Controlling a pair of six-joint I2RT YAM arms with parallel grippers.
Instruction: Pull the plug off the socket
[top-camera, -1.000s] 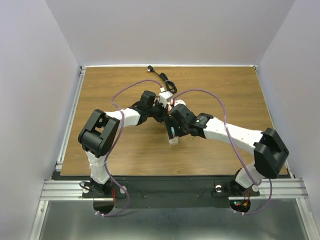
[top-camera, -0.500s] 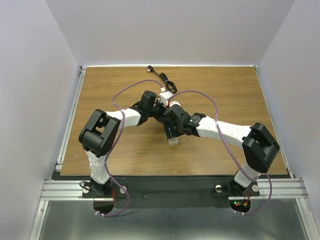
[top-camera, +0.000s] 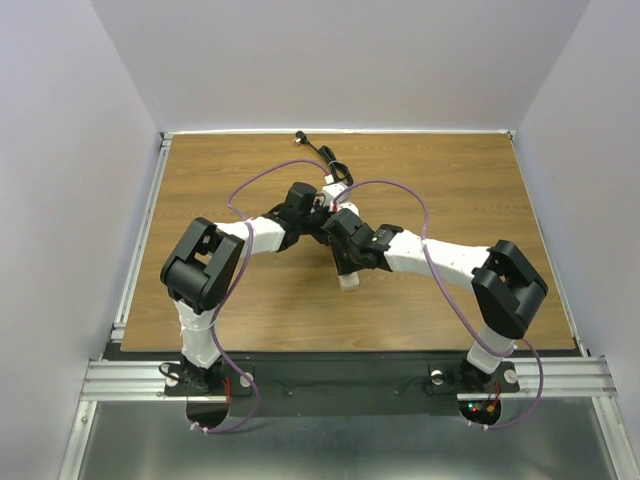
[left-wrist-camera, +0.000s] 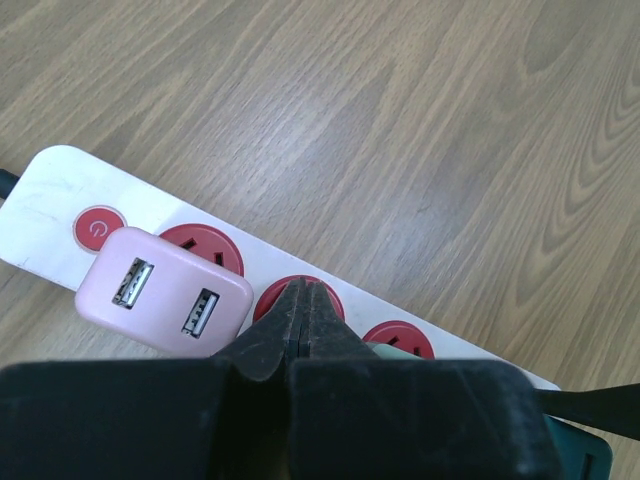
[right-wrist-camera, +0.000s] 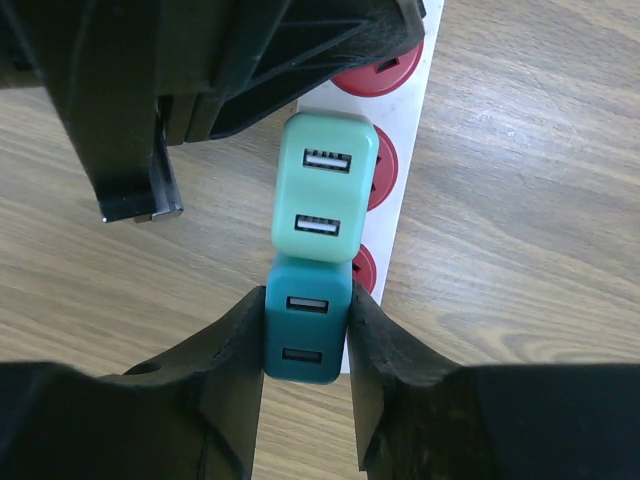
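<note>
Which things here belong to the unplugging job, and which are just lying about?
Job: power strip; dark teal plug; right gripper, clamped on that plug; left gripper, shut, tips at the strip.
Lying about: pink charger and mint charger, both plugged into the strip.

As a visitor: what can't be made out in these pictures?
Top view: both arms cover most of the socket; its plugs are too small to tell apart.
Left wrist view: the left gripper hides the socket's near edge; the frame corner cuts off the dark teal plug.
Right wrist view: the right gripper covers that plug's sides, and its prongs are hidden underneath, so its seating cannot be told.
</note>
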